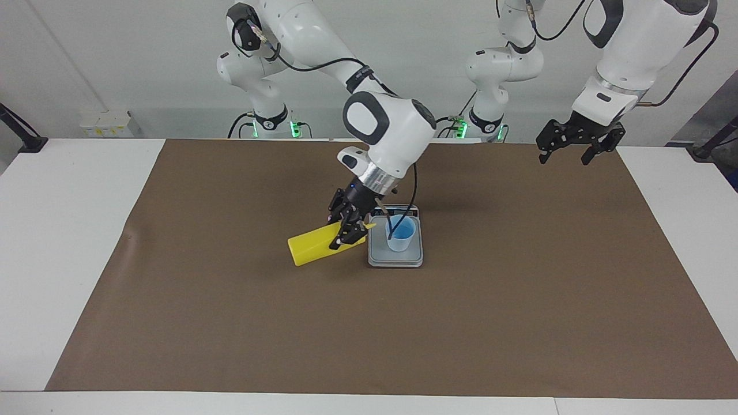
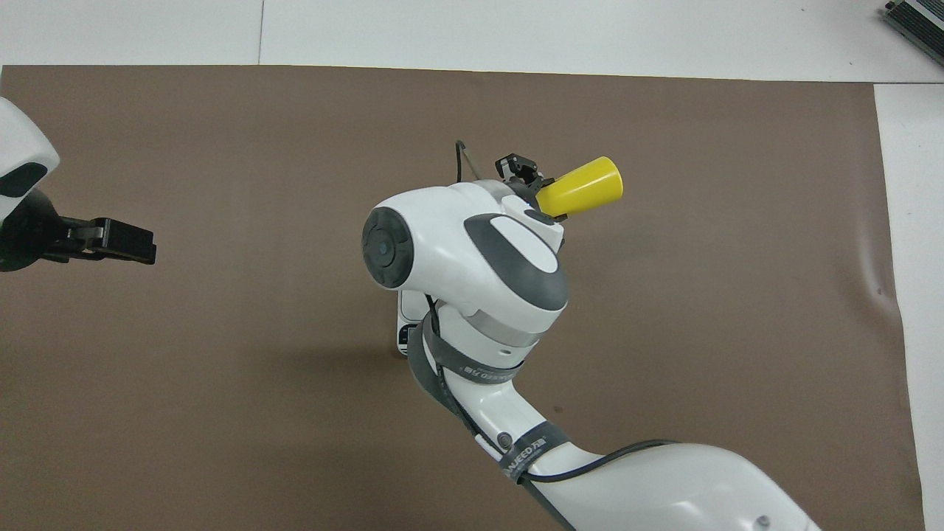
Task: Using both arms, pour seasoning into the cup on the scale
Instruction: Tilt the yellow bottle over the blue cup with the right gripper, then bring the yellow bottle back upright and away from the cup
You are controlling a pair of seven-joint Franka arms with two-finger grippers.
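Note:
My right gripper (image 1: 347, 229) is shut on the yellow squeeze bottle (image 1: 314, 245), gripping it near the neck. The bottle is tipped almost flat, its base toward the right arm's end of the table and its nozzle pointing at the rim of the light blue cup (image 1: 400, 235). The cup stands upright on the silver-grey scale (image 1: 395, 259). In the overhead view the bottle's base (image 2: 584, 186) sticks out past the right gripper (image 2: 527, 177), and the arm hides the cup and most of the scale (image 2: 404, 335). My left gripper (image 1: 568, 151) waits open and empty, raised over the mat's edge.
A brown mat (image 1: 369, 323) covers the middle of the white table (image 1: 69, 230). A thin dark cable from the right arm hangs in front of the cup. The left gripper also shows in the overhead view (image 2: 125, 242).

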